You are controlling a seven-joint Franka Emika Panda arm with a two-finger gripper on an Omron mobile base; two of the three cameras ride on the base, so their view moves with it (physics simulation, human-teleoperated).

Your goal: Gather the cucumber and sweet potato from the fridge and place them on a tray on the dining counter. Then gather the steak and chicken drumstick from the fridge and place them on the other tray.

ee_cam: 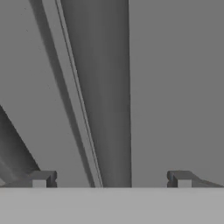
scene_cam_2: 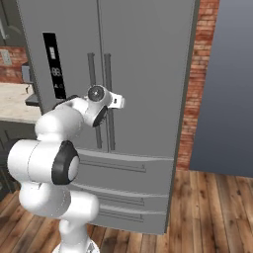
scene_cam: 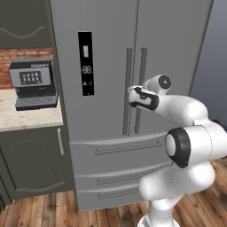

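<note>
The grey fridge (scene_cam: 106, 48) (scene_cam_2: 143, 59) stands with both upper doors shut, so the cucumber, sweet potato, steak and chicken drumstick are hidden. The trays and the dining counter are out of view. My gripper (scene_cam: 131, 96) (scene_cam_2: 118, 102) is held up against the two vertical door handles (scene_cam: 128, 88) (scene_cam_2: 106, 89) at the middle seam. In the hand view the gripper (ee_cam: 111, 178) is open, its fingertips (ee_cam: 41, 178) far apart. One handle bar (ee_cam: 103, 87) runs lengthwise between them, close ahead. Nothing is gripped.
A coffee machine (scene_cam: 33, 84) sits on the pale counter (scene_cam: 26, 117) left of the fridge, above dark cabinets. Three drawers (scene_cam: 119, 153) lie below the fridge doors. A brick strip (scene_cam_2: 197, 74) and a grey wall (scene_cam_2: 227, 89) are to the right, over wooden floor (scene_cam_2: 212, 212).
</note>
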